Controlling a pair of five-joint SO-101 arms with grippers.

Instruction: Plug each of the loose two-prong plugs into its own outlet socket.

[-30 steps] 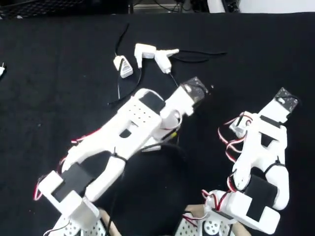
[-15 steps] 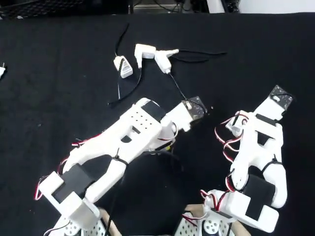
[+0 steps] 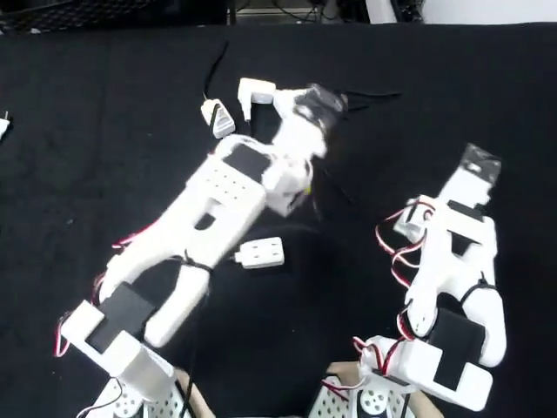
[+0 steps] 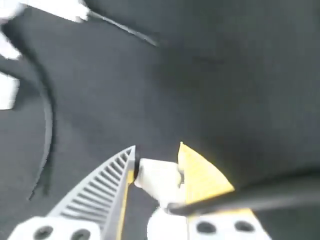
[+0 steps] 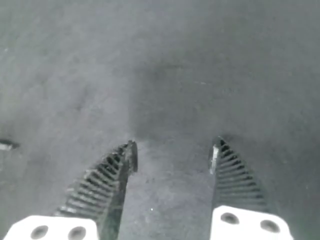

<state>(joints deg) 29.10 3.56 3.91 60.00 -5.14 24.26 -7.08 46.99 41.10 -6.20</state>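
Note:
My left gripper point(image 3: 320, 102) is at the far middle of the black table, beside a cluster of white plugs point(image 3: 218, 117) and their black cables. In the left wrist view that gripper point(image 4: 157, 152) is shut on a white plug point(image 4: 157, 176), with a black cable crossing its yellow finger point(image 4: 200, 172). A white outlet socket block point(image 3: 259, 252) lies on the cloth beside the left arm's middle. My right gripper point(image 3: 481, 161) stands over bare cloth at the right. Seen from its own wrist, the right gripper point(image 5: 172, 150) is open with nothing between its fingers.
Another white plug point(image 3: 255, 90) lies at the far side of the cluster. A small white piece point(image 3: 3, 124) sits at the table's left edge. A black cable point(image 4: 46, 130) curves across the cloth in the left wrist view.
The left arm swung from the table's middle out toward the far plugs, uncovering the white outlet block. The right arm shifted slightly left.

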